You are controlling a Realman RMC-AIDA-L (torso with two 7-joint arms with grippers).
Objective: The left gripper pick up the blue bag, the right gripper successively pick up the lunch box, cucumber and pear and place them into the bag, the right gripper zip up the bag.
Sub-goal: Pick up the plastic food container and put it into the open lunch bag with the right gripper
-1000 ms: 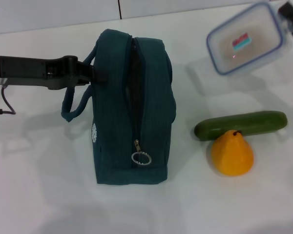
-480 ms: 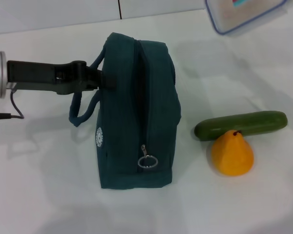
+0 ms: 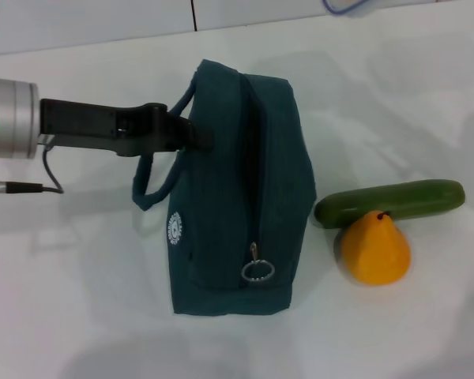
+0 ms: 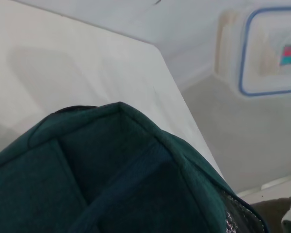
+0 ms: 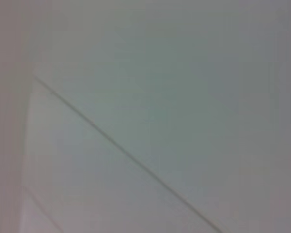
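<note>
The blue bag (image 3: 245, 189) is at the middle of the white table, its zipper line facing up and the ring pull (image 3: 257, 271) at the near end. My left gripper (image 3: 193, 136) reaches in from the left and is shut on the bag's upper edge by the loop handles (image 3: 146, 189). The left wrist view shows the bag's fabric (image 4: 111, 179) close up, and beyond it the lunch box (image 4: 274, 53) with its blue rim, up in the air. The cucumber (image 3: 391, 201) lies to the right of the bag with the pear (image 3: 375, 249) touching its near side. My right gripper is out of view.
The white table (image 3: 79, 300) runs to a wall seam at the back. A thin black cable (image 3: 47, 178) trails from the left arm's silver wrist (image 3: 8, 118). The right wrist view holds only a pale surface crossed by a thin line.
The left gripper has carried the bag to the right and a little nearer. The lunch box has risen out of the top of the head view.
</note>
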